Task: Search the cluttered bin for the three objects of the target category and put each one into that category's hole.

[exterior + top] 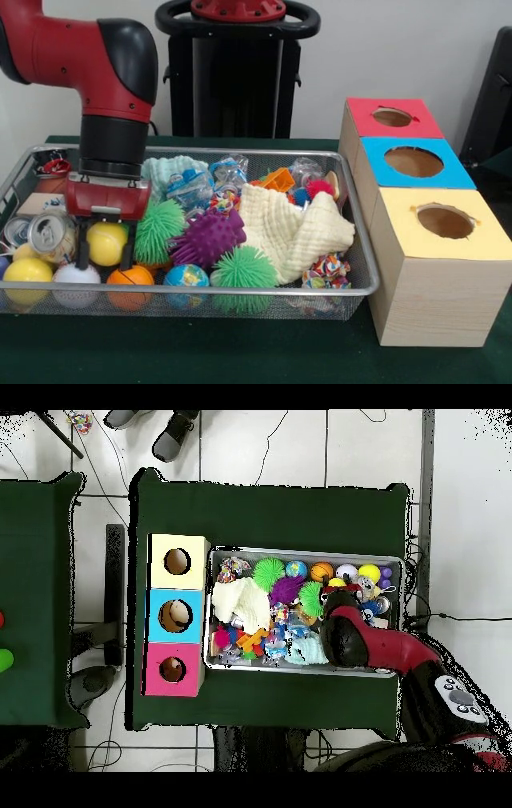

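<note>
At the left of the front view, I am hanging my gripper (105,258) low inside the wire bin (200,298), fingers spread wide around a yellow ball (106,242) and not clamping it, with a crushed can (53,234) just left. A white cloth (298,228) is lying mid-bin, and at the right the yellow box (436,268), blue box (412,164) and red box (392,118) are standing beside the bin.

We see a purple spiky ball (210,238), green spiky balls (244,272), a cream cloth (300,228), and red (392,118), blue (414,162) and yellow boxes (444,224).
</note>
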Robot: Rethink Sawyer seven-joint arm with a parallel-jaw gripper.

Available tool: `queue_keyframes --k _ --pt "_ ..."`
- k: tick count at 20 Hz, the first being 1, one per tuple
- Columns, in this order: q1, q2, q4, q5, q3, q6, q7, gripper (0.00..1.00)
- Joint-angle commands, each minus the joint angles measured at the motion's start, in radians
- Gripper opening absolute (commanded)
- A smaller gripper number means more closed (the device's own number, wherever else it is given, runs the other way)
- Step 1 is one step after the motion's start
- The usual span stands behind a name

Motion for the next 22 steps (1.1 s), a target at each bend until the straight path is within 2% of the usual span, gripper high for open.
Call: queue_keyframes --k 1,9,13,18,22 --pt "-0.096 0.278 0.111 -0.102 -0.084 0.312 -0.006 1.00" --pt "-0.063 0.258 0.126 -0.081 -0.118 0.333 0.009 1.00" --pt "-0.032 0.253 0.146 -0.032 -0.155 0.394 0.036 1.00" --pt "0.013 0.212 0.199 0.034 -0.203 0.470 0.069 1.00" --pt "0.027 0.184 0.227 0.091 -0.223 0.595 0.052 1.00"
